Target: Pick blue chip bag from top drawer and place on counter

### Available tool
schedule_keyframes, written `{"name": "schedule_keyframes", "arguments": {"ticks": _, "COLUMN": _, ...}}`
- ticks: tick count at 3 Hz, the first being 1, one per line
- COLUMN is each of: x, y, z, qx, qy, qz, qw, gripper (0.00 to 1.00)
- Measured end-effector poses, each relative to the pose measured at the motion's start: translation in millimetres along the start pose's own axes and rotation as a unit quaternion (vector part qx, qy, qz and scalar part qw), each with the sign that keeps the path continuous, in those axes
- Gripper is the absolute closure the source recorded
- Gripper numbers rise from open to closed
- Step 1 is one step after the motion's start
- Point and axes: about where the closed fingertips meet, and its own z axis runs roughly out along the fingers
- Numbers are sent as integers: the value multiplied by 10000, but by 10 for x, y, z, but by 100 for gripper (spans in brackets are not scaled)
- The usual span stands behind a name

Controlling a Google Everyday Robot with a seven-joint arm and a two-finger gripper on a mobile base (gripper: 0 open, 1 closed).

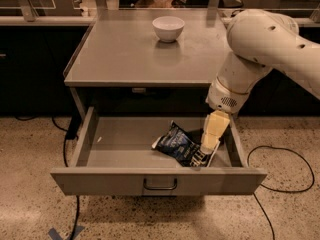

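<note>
**Bag in the open drawer, gripper down on its right end**

The blue chip bag (179, 146) lies crumpled on the floor of the top drawer (120, 146), right of centre and close to the front. You see only part of it. Its right end is covered by the gripper (208, 148), and its lower edge drops out of sight behind the drawer's front panel (100, 181). The white lettering on the foil is too small for you to read.

The gripper reaches down into the drawer at the bag's right end, close to the drawer's right wall, and appears to touch the foil. You see it as one pale yellow slab, so you cannot tell whether it is released, clenched or grasping the bag.

The drawer is pulled well out, and the bag is the only thing you can see in it. Its rear part sits in shadow under the counter (125, 59), so what lies back there is hard to make out. A small dark handle (160, 185) sits in the middle of the front panel.

On the counter's surface a white bowl (168, 28) stands upright near the far edge; you cannot see into it from here. The white arm (260, 44) enters from the right, where it is cut off by the frame edge. A dark cable (280, 170) loops over the speckled floor (40, 149) on the right.
</note>
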Motion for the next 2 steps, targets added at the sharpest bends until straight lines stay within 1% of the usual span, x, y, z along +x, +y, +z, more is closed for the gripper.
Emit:
{"name": "schedule_keyframes", "arguments": {"ticks": 1, "x": 0, "y": 0, "z": 0, "qx": 0, "qy": 0, "qz": 0, "qw": 10000, "gripper": 0}}
{"name": "schedule_keyframes", "arguments": {"ticks": 2, "x": -63, "y": -24, "z": 187, "qx": -220, "qy": -10, "qz": -76, "qw": 9997, "gripper": 0}}
